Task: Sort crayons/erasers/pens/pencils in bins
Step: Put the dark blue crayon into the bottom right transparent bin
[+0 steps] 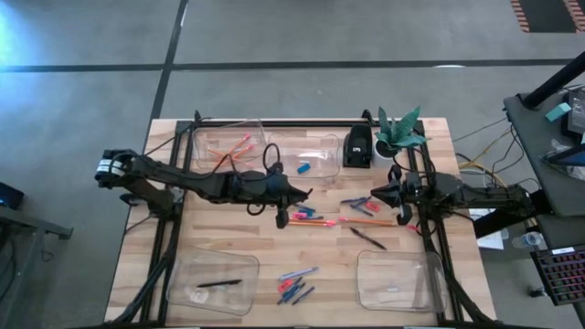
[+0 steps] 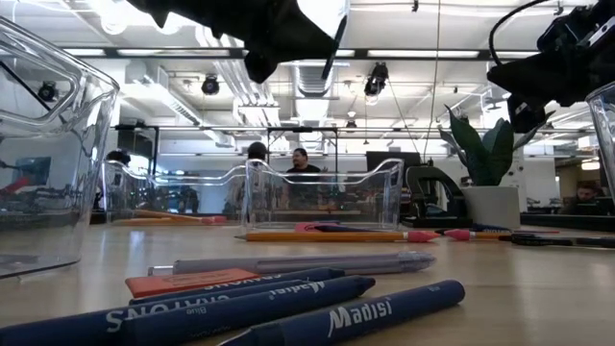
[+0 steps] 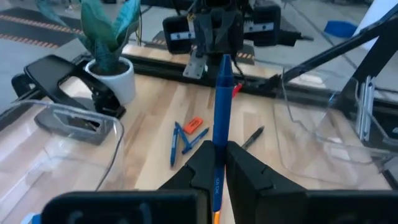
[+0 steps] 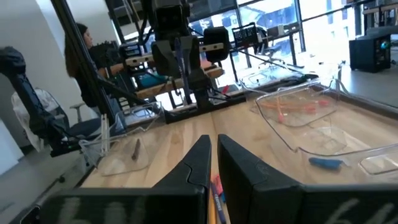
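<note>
Four bins seen on table. Near: loose crayons scattered between near bins; pen lying in near-left bin. Mid-table: left gripper raised, fingers pinched on blue crayon, held near its middle. Right gripper beside pencils, fingers pressed nearly together, nothing gripped. Far: eraser in far-right bin. Risk judged: mid-grip pivot, crayon dropped outside bin; arms close, collision possible.

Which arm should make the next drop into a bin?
Left, probably. The left gripper is already shut on a blue stick, likely a crayon, above the table's middle. The right gripper is shut and seems to hold nothing, by the loose pencils.
</note>
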